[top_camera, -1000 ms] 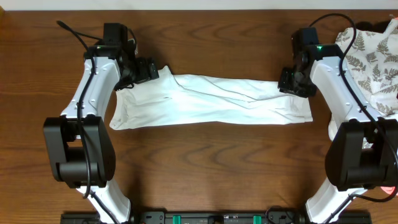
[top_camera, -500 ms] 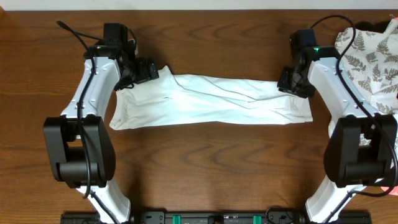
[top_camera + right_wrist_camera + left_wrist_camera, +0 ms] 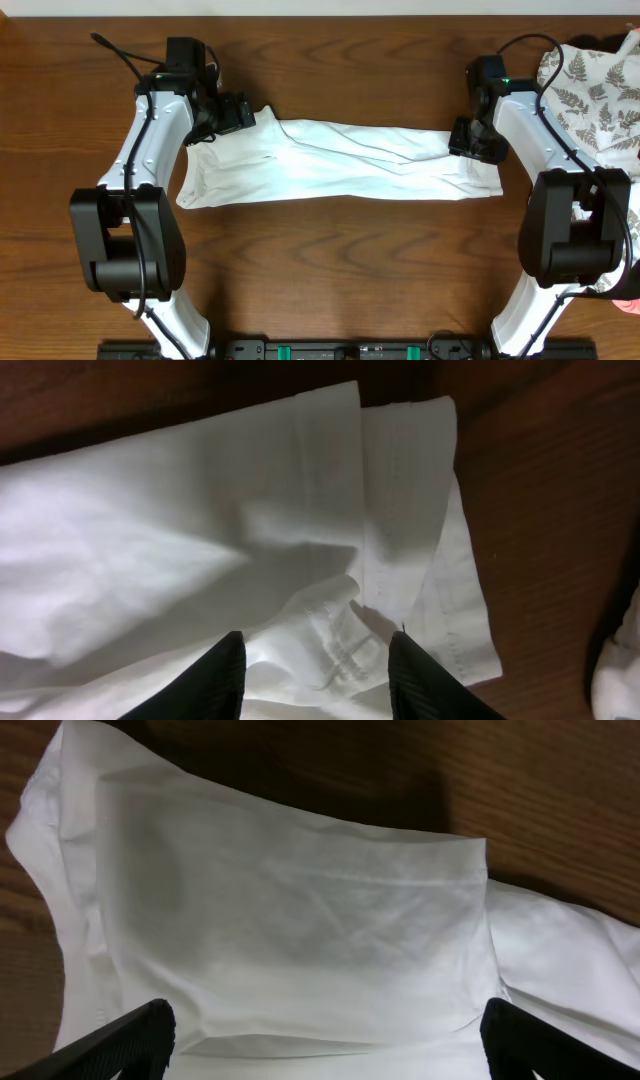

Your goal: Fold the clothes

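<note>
**White T-shirt stretched in a long band between two released hands**

Under the left hand, the left wrist view shows the two black fingers spread wide at the lower corners. They grip nothing, and smooth white cloth fills the space between and just below them. This is one end of the T-shirt, lying flat. Ahead of the hand a folded upper layer ends in a stitched edge, and past that is the dark wood of the table.

Under the right hand, the fingers stand apart and are not clamped. A small rumpled ridge of hem lies between them. I cannot tell whether either finger touches it. The T-shirt spreads ahead of this hand in overlapping layers with stitched hems. Bare table lies beyond the shirt's end and off to one side.

From overhead, the left hand sits over one end of the T-shirt and the right hand over the other. The shirt runs between them as a long, wrinkled strip on the table. On the outer side of the right hand, apart from the shirt, a fern-leaf cloth lies bunched at the table's far corner.
</note>
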Controlling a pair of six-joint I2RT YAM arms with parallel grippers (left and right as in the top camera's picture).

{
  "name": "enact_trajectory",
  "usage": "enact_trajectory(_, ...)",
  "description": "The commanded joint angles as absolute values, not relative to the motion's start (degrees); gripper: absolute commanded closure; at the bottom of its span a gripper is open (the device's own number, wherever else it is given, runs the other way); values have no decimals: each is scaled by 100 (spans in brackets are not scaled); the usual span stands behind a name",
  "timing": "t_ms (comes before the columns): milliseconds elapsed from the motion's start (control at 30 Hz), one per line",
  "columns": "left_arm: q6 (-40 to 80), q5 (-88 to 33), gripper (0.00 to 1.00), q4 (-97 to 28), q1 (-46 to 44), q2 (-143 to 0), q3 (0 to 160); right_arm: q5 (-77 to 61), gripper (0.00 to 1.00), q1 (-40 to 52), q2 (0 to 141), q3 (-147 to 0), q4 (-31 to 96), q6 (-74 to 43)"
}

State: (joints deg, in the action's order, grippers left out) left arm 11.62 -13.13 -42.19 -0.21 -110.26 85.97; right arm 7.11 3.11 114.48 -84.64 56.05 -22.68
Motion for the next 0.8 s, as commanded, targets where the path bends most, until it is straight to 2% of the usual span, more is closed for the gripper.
enact_trajectory(0,1122,-1243,2,-4239,5,-10971,8656,760,55,209,11480,-8414,5605,-2102)
enact_trajectory(233,1122,-1243,2,-4239,5,-10971,8656,495,51,145,11483,-8261,5315,-1743)
enact_trajectory(533,1122,-1243,2,-4239,5,-10971,8656,-115,59,141,11483,-7999,5011,-1461)
enact_trajectory(633,1122,-1243,2,-4239,5,-10971,8656,-58,50,134,11483,-7885,5019,-1448)
enact_trajectory(767,1122,-1243,2,-4239,5,-10971,8656,21,48,75,11483,-7878,5054,-1402)
